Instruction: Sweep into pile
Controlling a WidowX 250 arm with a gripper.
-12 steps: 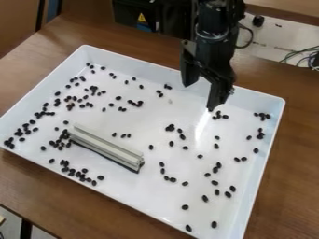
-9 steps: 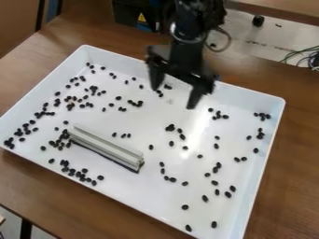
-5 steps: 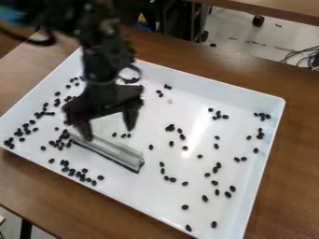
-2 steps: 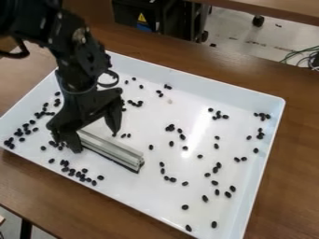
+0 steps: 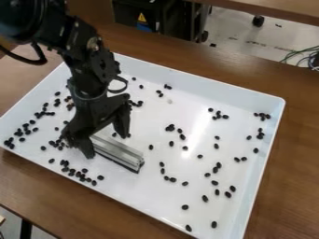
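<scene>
One black two-finger gripper (image 5: 107, 143), hanging down over the left half of the tray, fingers spread wide, one to either side of the bar's left end, nearer finger low on the left, farther finger up and to the right.

One slotted metal bar (image 5: 124, 157), pale grey, dark strip along its lower edge, lying slantwise on the tray floor; left end between the fingers, right end free and nearer the camera. Whether the fingers touch it cannot be told.

One white rectangular tray (image 5: 193, 78), shallow, raised walls.

Black beans (image 5: 170, 127), small, oval, many, in no single pile: a string along the left side; a dense group near the front wall, left of the bar; a few by the far wall; a cluster toward the far right corner; loose pieces over the right half, down to the front corner.

One brown wood-grain table (image 5: 300, 140), beneath the tray.

Behind, on the pale floor (image 5: 240, 32): one black caster (image 5: 258, 20); thin cables (image 5: 300, 55), at right.
</scene>
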